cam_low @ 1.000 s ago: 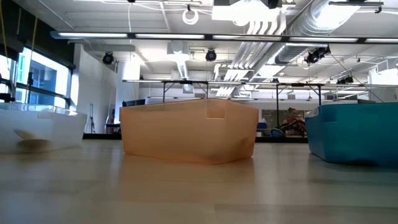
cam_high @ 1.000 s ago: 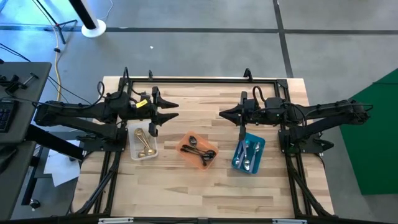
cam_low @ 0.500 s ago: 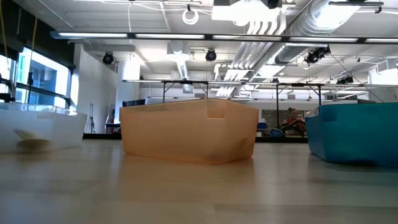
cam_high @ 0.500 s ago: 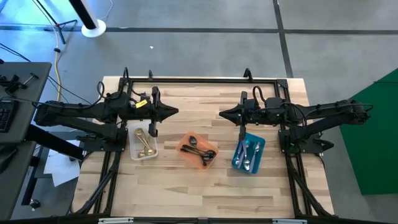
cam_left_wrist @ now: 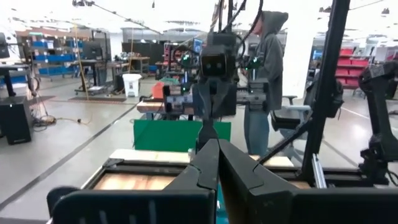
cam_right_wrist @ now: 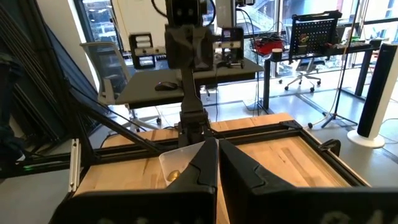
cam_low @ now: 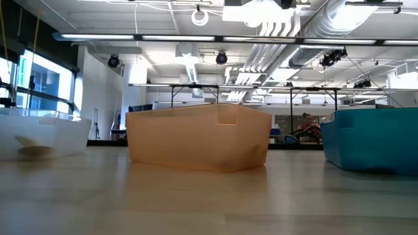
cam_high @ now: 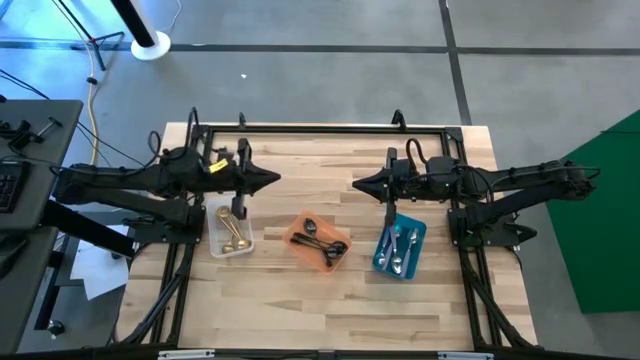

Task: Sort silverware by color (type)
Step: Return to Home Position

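We see both dark arms held over the far half of the light wooden worktop (cam_high: 300,310), their tips pointing at each other and well apart. The left gripper (cam_high: 272,180) hovers near the far corner of the clear rectangular plastic tray (cam_high: 212,248). In its wrist view the two fingers are pressed together with nothing between them. The right gripper (cam_high: 360,184) hangs just beyond the far end of the blue rectangular tray (cam_high: 420,232), and it too is clenched and empty.

The silverware lies sorted in the three trays. The slim gold spoons (cam_high: 232,230) are in the clear tray. The dark black spoons (cam_high: 322,245) are in the orange rectangular tray (cam_high: 293,235), which sits askew between the other two. The shiny silver spoons (cam_high: 400,250) are in the blue tray.

From worktop height we see the trays standing apart in a row, with the orange one in the middle. In the left wrist view, a person in a grey hooded top (cam_left_wrist: 270,56) stands in the room beyond the worktop.
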Motion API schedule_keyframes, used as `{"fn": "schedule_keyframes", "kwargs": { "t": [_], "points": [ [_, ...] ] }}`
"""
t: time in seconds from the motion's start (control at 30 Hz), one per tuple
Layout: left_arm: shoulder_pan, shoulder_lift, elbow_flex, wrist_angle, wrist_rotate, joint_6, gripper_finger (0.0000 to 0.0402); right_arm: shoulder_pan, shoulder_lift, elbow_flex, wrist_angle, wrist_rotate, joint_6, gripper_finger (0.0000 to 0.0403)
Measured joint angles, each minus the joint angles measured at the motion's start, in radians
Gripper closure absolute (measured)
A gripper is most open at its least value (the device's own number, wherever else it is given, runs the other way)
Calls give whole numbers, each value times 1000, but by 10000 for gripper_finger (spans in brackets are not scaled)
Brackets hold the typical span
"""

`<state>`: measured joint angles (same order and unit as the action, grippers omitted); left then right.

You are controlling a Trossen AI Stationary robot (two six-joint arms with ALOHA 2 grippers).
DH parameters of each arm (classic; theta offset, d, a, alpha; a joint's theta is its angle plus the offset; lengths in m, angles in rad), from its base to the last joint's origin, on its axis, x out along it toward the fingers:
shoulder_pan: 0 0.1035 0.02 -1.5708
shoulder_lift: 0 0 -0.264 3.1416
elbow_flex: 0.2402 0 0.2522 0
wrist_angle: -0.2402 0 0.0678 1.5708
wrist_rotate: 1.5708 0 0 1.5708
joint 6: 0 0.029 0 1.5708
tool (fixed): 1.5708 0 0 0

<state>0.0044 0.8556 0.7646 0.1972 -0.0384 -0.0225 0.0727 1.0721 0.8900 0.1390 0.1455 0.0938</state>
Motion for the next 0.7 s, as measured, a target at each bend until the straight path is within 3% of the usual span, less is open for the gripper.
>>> {"fn": "schedule_keyframes", "kwargs": {
  "t": [0.33, 0.7],
  "points": [
    [0, -219, -289, 161, 12, -72, 401, 0, 0, 0, -2, 0, 3, 403],
    [0, -414, -527, 298, 2, -108, 401, 0, 0, 0, -3, 0, 49, 403]
  ]
}}
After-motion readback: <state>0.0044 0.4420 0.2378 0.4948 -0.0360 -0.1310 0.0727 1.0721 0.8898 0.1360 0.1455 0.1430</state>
